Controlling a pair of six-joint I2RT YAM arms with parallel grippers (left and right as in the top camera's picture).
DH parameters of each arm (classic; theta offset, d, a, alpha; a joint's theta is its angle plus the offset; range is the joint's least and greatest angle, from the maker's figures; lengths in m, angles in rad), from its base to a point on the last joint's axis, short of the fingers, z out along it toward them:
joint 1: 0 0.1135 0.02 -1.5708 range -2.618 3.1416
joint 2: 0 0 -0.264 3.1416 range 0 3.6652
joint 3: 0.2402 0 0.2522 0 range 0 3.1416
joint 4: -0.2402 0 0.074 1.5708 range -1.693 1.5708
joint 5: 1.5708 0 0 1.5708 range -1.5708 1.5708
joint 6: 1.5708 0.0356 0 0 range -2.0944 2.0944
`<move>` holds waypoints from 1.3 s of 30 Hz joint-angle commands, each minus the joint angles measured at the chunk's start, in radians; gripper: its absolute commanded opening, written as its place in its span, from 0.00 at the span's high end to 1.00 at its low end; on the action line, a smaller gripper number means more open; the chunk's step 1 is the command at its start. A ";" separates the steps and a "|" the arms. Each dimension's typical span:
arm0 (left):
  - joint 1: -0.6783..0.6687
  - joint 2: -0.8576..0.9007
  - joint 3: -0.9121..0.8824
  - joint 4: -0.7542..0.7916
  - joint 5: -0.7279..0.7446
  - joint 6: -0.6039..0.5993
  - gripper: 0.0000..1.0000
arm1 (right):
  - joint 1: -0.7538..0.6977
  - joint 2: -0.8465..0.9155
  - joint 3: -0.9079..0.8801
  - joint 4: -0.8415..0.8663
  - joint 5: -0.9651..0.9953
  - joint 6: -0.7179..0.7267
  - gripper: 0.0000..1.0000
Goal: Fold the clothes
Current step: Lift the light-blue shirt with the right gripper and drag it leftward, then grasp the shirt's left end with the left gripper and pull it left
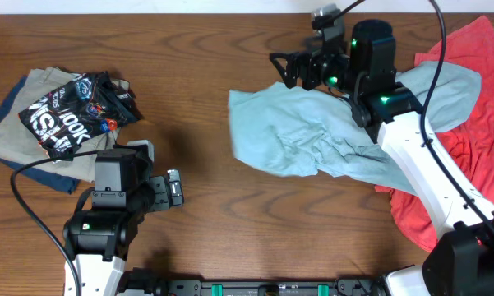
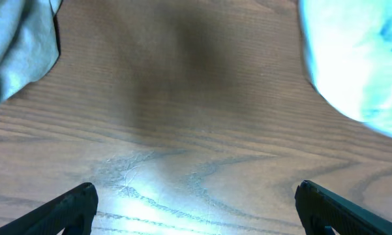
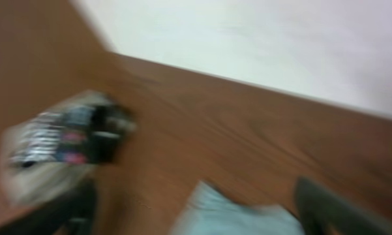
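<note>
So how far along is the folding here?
Only the stack at the table's left looks folded yet. The light blue T-shirt lies rumpled mid-table, overlapping the coral-red shirt. In hand: nothing; the right gripper hangs open by the T-shirt's far edge, the left gripper open over bare table. Both shirts remain to fold.

**Brown wooden desk, pale wall behind**

The desk (image 1: 230,222) under me is brown wood with long, wavy grain, and it fills most of the overhead view. Seen from my left wrist, a pale sheen (image 2: 140,186) of light lies on the grain. Beyond the desk's far edge stands a plain whitish wall (image 3: 261,39), blurred
</note>
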 commanded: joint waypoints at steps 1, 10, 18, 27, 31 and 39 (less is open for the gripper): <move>0.004 0.008 0.019 0.003 0.003 -0.006 0.03 | -0.022 -0.011 0.003 -0.146 0.347 -0.021 0.01; 0.004 0.011 0.020 0.085 0.085 -0.254 0.02 | -0.108 -0.011 0.002 -0.695 0.560 -0.054 0.01; -0.026 0.103 0.015 0.195 0.208 -0.340 0.02 | -0.219 -0.011 0.002 -0.945 0.562 -0.011 0.01; -0.197 0.364 0.015 0.312 0.208 -0.440 0.02 | -0.291 -0.011 0.002 -1.006 0.494 -0.002 0.01; -0.292 0.496 0.015 0.413 0.208 -0.491 0.02 | -0.295 -0.011 0.002 -1.015 0.474 -0.002 0.01; -0.452 0.740 0.015 0.664 0.208 -0.608 0.02 | -0.295 -0.011 0.002 -1.025 0.465 -0.002 0.01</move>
